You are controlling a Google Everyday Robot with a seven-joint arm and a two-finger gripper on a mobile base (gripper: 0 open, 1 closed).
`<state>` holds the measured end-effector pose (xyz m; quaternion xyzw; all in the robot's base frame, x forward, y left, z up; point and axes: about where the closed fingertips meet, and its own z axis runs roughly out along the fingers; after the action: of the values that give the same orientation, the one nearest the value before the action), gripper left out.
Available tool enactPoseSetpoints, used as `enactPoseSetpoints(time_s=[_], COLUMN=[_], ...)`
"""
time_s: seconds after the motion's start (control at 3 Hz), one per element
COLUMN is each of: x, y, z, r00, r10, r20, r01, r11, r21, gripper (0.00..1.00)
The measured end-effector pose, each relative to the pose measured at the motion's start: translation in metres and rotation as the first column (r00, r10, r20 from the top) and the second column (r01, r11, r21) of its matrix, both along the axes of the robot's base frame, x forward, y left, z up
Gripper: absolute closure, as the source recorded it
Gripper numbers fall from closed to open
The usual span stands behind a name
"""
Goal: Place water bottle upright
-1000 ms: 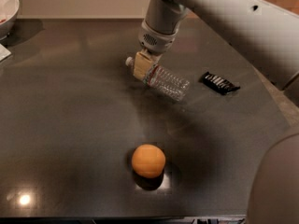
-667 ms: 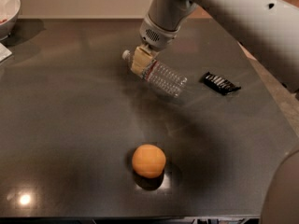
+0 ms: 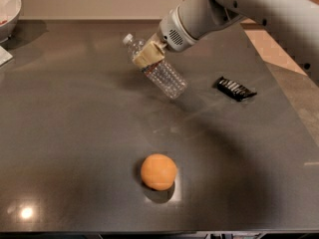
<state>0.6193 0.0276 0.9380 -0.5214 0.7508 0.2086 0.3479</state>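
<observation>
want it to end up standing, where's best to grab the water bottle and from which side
Grip the water bottle on its upper body just below the neck, coming from the far right, as the gripper over the table's far middle does now. The bottle hangs tilted, white cap up-left, base lower-right, so a high grip likely lets the base land first.
</observation>
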Motion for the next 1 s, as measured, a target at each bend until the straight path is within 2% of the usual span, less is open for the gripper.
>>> enactPoseSetpoints(time_s=[0.33,0.67,1.0], x=[0.0047,0.0040,0.0020], y=[0.0031,0.0064,0.0088], z=[0.0202,0.0297,0.0301], r00=[0.9952,0.9878,0.9813], r10=[-0.012,-0.034,-0.061], r20=[0.097,0.152,0.183], r01=[-0.005,-0.014,-0.023], r11=[0.986,0.952,0.905], r21=[0.169,0.305,0.425], gripper=[1.00,1.00,1.00])
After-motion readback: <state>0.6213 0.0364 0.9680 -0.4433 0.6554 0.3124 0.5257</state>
